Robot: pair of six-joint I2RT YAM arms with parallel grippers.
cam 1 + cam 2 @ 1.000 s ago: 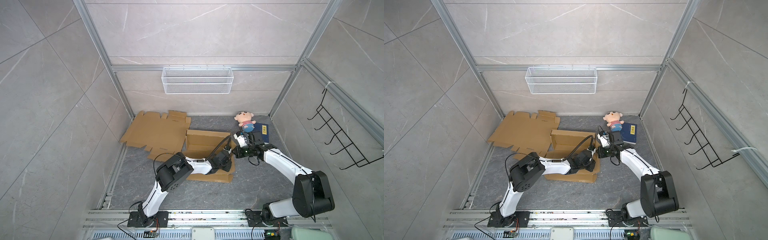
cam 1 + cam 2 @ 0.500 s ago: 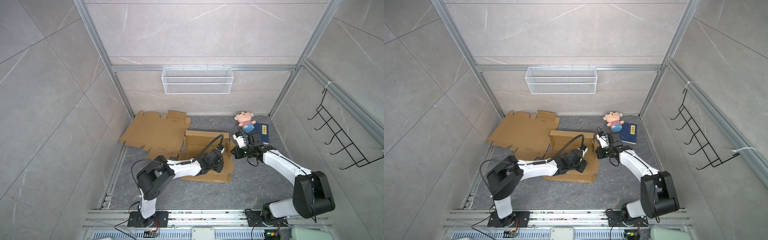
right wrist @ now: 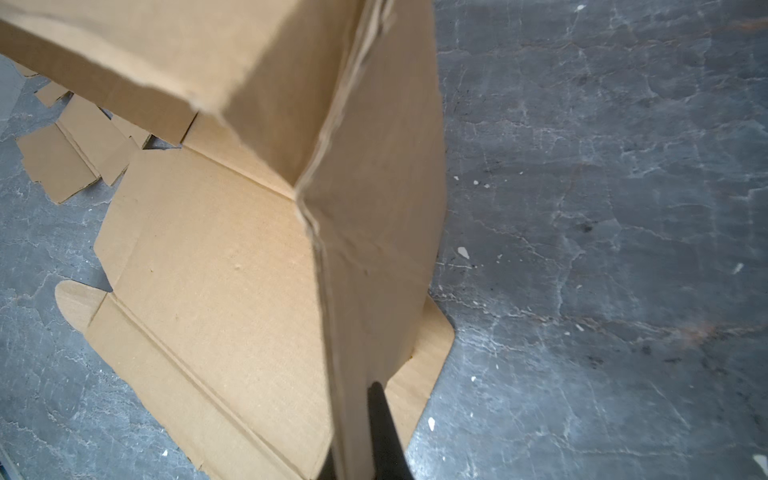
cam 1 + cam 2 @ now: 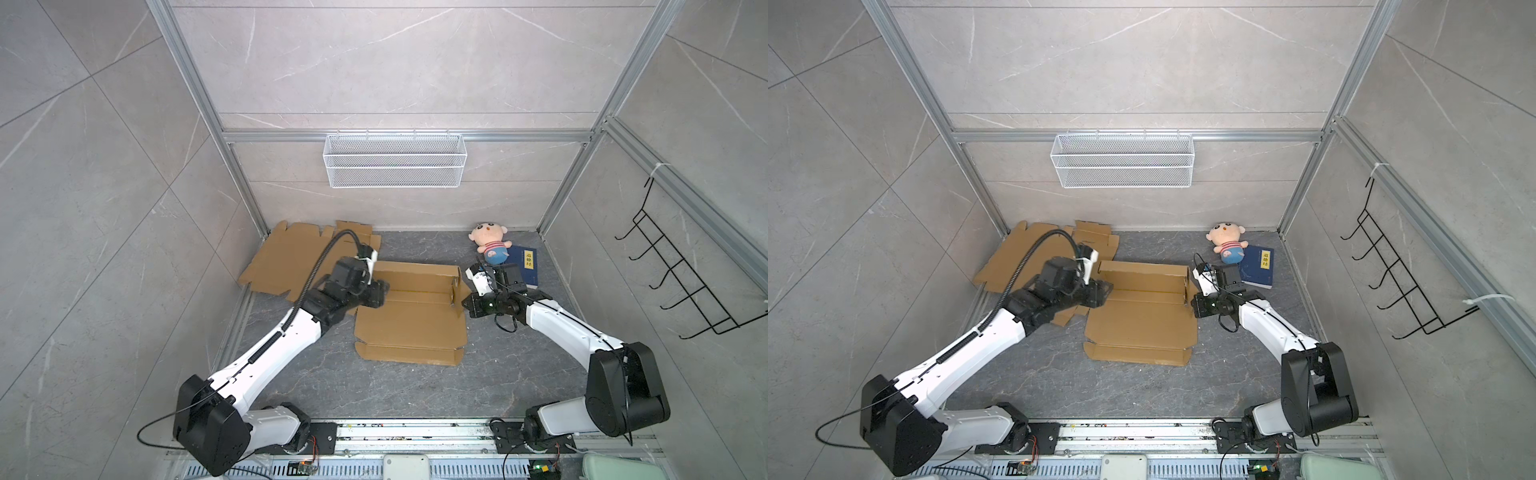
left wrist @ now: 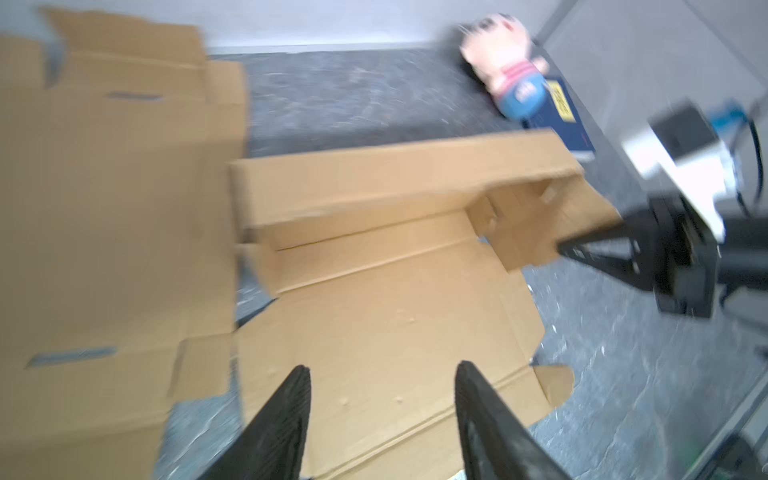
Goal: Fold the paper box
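Pinching flap [image 3: 374, 208]: right gripper [image 4: 465, 304] | left gripper [image 5: 382, 372] parted above paper box [image 4: 409, 328] edge

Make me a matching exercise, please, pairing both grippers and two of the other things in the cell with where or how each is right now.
Column one:
1. left gripper
2. right gripper
3. plush doll
4. wire basket

Column two:
a. shut on the raised side flap of the paper box
b. hung on the back wall
c. open, holding nothing
d. lying next to the blue book

Pairs: 1-c, 2-a, 3-d, 4-b
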